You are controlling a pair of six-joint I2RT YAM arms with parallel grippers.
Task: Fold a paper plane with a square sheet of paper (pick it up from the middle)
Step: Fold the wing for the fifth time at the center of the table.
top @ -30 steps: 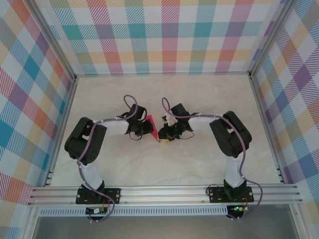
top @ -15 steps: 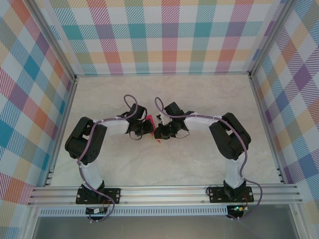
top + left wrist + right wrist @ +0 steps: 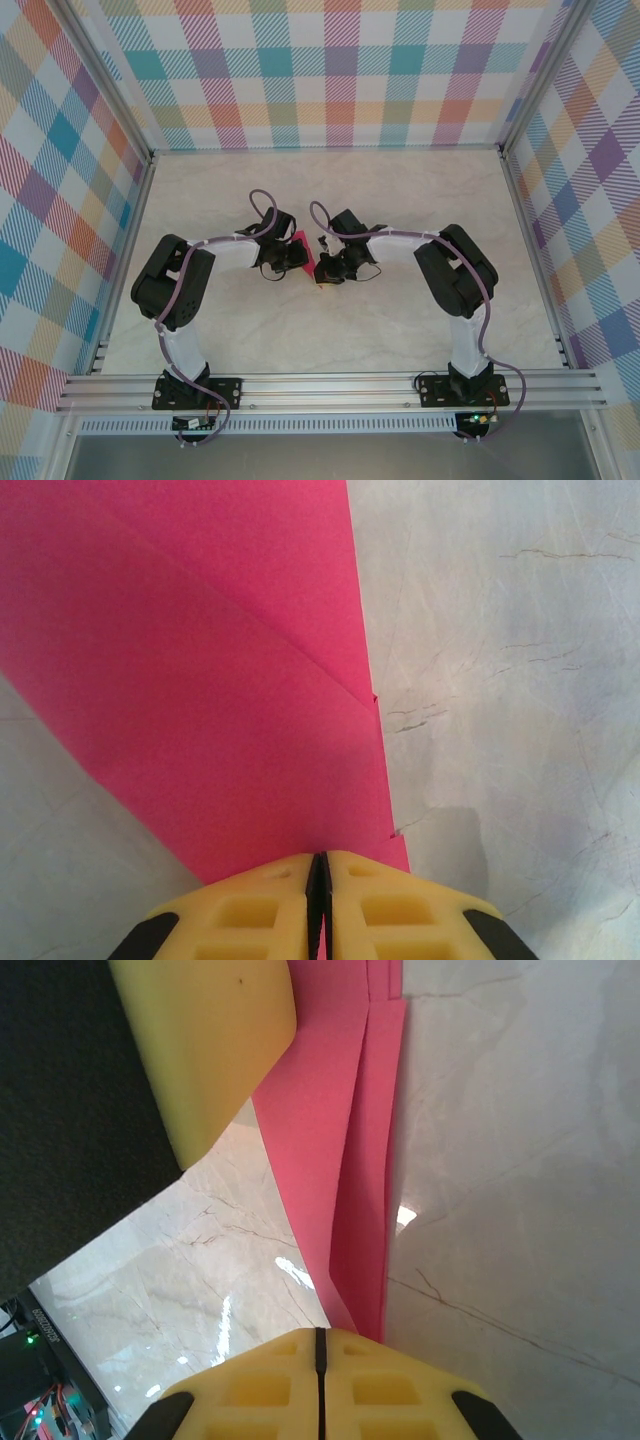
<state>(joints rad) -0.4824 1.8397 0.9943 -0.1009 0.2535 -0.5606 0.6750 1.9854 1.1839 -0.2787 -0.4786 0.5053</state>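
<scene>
The square sheet of paper (image 3: 304, 248) is folded into a narrow pink creased shape and lies flat between the two arms at the table's middle. My left gripper (image 3: 319, 858) is shut on it, and the pink paper (image 3: 220, 680) fans out from between its yellow fingers. From the other side, my right gripper (image 3: 320, 1332) is shut on the folded strip (image 3: 345, 1160), whose layers run down into its fingertips just right of the seam. In the right wrist view a yellow finger of the left gripper (image 3: 210, 1040) presses the paper's far end. From above, the left gripper (image 3: 296, 258) and the right gripper (image 3: 320, 270) nearly touch.
The marble tabletop (image 3: 400, 200) spreads wide around the arms. Checked walls and metal posts (image 3: 150, 155) close it in at the back and sides. A metal rail (image 3: 330, 385) carrying both arm bases runs along the near edge.
My right gripper has shut its jaws on the paper. The left gripper and the paper have stayed in place.
</scene>
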